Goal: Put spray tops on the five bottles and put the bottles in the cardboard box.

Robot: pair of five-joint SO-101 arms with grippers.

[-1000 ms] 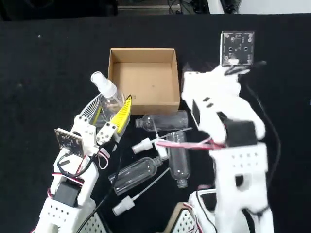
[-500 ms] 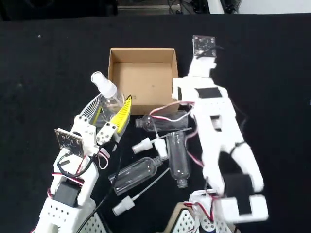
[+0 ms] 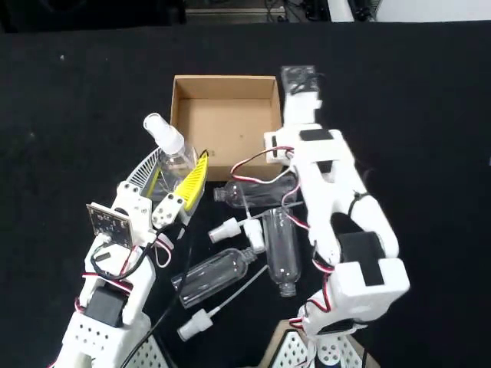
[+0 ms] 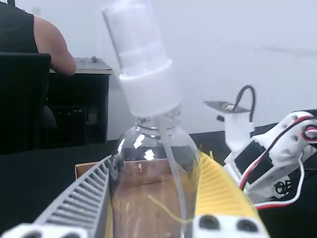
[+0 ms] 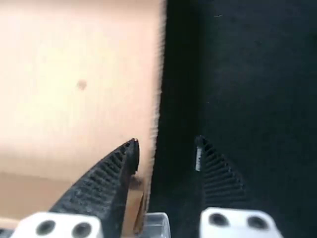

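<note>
bench point(image 3: 430, 153): black-covered; carries the box, the bottles and the tops.
right arm point(image 3: 330, 192): white, stretched from the near edge up to the box's right wall, passing over part of the loose bottles.
left arm point(image 3: 115, 253): white, at the near left, angled toward the box's near left corner.
cardboard box point(image 3: 230, 126): open-topped, upright, mid-bench; its floor is bare.
right pincer point(image 5: 166, 144): open, nothing between the fingers; the wrist view shows one finger over the box floor, the other over the bench, the box's right wall between them.
left pincer point(image 3: 181, 159): closed on a bottle, grey finger one side, yellow finger the other.
held bottle point(image 3: 175, 153): clear, tilted, outside the box, just beside its near left corner.
loose bottles: three, clear, uncapped, lying on the bench. One point(image 3: 257, 192) lies along the box's front wall, one point(image 3: 282, 249) points its neck to the near edge, one point(image 3: 211, 276) lies left of that.
fitted spray top point(image 3: 163, 132): white, seated on the held bottle's neck.
loose spray tops: two point(image 3: 226, 228) among the loose bottles, one point(image 3: 196, 324) near the front edge, all lying flat.
</note>
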